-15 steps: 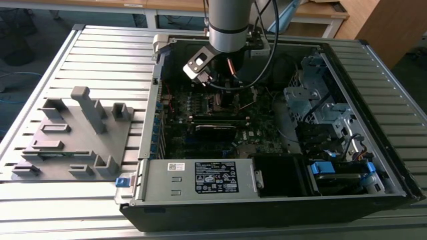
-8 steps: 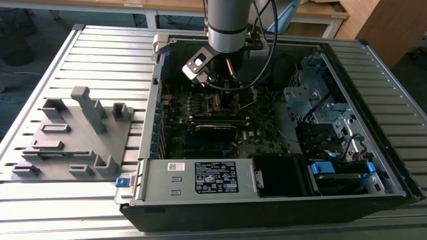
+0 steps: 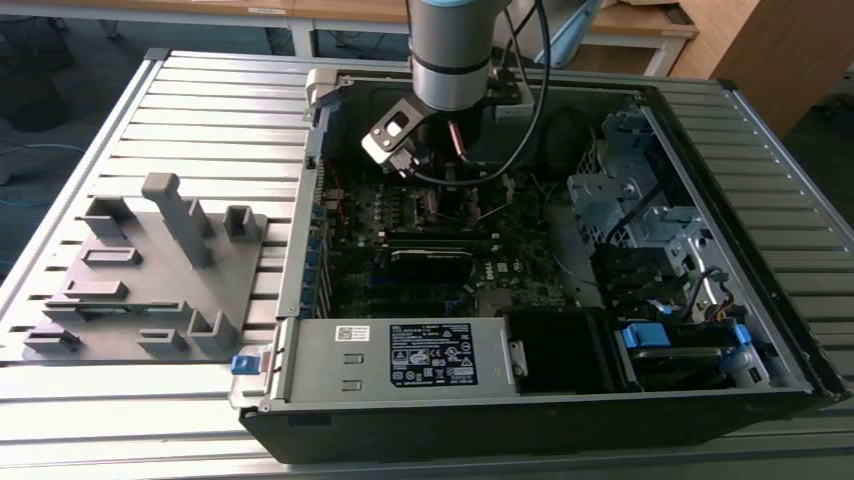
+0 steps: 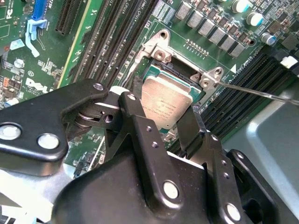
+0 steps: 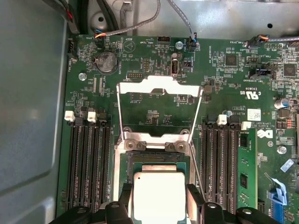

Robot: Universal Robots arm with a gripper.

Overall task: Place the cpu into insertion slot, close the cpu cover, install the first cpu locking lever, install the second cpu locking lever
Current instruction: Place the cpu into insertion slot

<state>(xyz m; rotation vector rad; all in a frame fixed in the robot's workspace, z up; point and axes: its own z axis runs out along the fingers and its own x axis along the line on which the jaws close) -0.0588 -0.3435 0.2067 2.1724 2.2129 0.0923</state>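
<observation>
- The first wrist view showed the cpu cover (image 5: pixel 159 87) swung open beside the insertion slot (image 5: pixel 156 158).
- The tool (image 5: pixel 159 190) pinched the cpu (image 5: pixel 158 198) by two sides, over that slot.

An open black computer case (image 3: pixel 534 420) lies on the slatted metal surface (image 3: pixel 200 110). A grey moulded fixture (image 3: pixel 147 280) sits near the surface's edge on the exterior view's left. A coin battery (image 5: pixel 106 61) and 2 banks of black memory slots (image 5: pixel 88 163) occupy the green board.
</observation>
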